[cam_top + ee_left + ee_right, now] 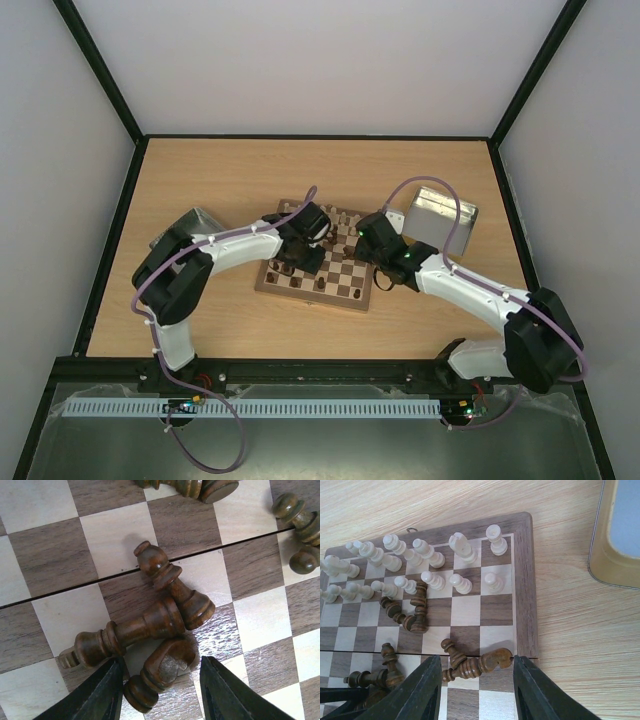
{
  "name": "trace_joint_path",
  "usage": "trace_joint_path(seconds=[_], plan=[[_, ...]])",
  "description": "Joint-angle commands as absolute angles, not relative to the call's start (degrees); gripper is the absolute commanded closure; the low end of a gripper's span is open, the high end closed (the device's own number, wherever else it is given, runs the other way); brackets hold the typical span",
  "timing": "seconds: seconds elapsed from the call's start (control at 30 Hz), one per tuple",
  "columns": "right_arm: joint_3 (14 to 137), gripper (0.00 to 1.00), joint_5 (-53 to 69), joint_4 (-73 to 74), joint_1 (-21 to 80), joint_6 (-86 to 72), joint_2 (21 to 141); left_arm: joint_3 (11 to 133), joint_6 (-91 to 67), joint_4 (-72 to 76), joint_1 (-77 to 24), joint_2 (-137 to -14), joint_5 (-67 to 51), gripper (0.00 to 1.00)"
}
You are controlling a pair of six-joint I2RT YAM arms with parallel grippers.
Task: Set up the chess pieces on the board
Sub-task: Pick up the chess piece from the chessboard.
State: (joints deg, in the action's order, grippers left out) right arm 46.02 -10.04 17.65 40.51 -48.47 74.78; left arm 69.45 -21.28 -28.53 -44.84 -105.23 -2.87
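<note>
Left claw (303, 243) and right claw (378, 252) hang low over the board (342, 286), arms bent inward from either side. A tin (445, 218) sits just beyond on the surface (250, 170).

Left wrist: fingers spread wide, gripping nothing, straddling a toppled dark piece (159, 675) that touches two more.

Right wrist: fingers likewise apart and empty, fallen dark pieces (470, 664) between them near the board's edge. Light pieces (425, 555) crowd the far rows.
</note>
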Motion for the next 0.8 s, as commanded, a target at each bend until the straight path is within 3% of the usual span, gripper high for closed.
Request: trace_joint_path(seconds=[0.0,0.17,0.43,0.67,0.77], plan=[[45.2,0.61,-11.6,17.1,40.3,-48.9,73.1,69.7,-20.5,-30.2,-45.1,-106.8,-2.4,0.56],[45.2,0.61,-11.6,17.1,40.3,-49.0,72.9,68.8,-20.8,-30.3,-45.1,-105.9,-2.7,0.64],[45.2,0.61,-11.3,16.9,40.3,-49.1,72.9,67.7,-19.0,-30.7,-45.1,-103.7,-4.3,0.6],[45.2,0.61,-11.2,16.8,40.3,-49.3,73.1,67.4,-17.6,-31.2,-45.1,-103.9,-5.1,0.72],[45.2,0.61,-11.0,16.7,40.3,-49.2,73.0,67.4,-17.3,-31.4,-45.1,-103.9,-4.9,0.83]])
